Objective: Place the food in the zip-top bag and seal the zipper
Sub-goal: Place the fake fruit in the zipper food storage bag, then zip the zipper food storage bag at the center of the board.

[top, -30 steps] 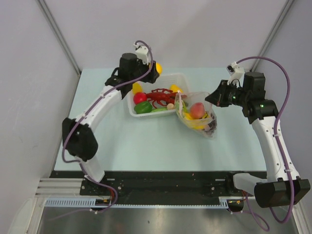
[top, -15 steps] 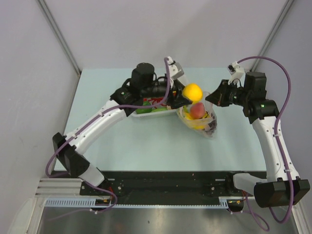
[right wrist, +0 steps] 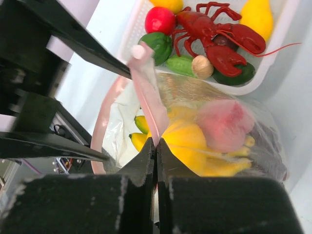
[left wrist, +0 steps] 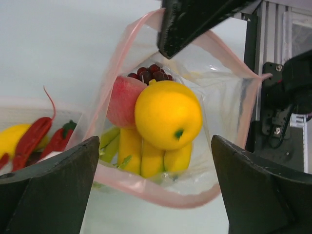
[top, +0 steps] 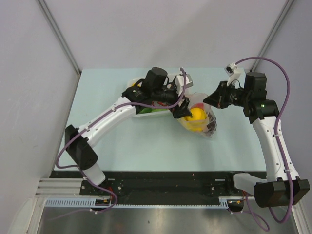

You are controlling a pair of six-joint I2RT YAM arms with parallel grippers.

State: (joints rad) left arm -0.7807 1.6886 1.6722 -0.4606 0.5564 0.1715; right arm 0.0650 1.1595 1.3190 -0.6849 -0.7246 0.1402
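The left gripper (left wrist: 156,192), jaws spread wide and empty over the zip-top bag (left wrist: 229,92), may snag its mouth on leaving. The right gripper (right wrist: 156,146), pinching the zipper (right wrist: 145,92), could then lose it.
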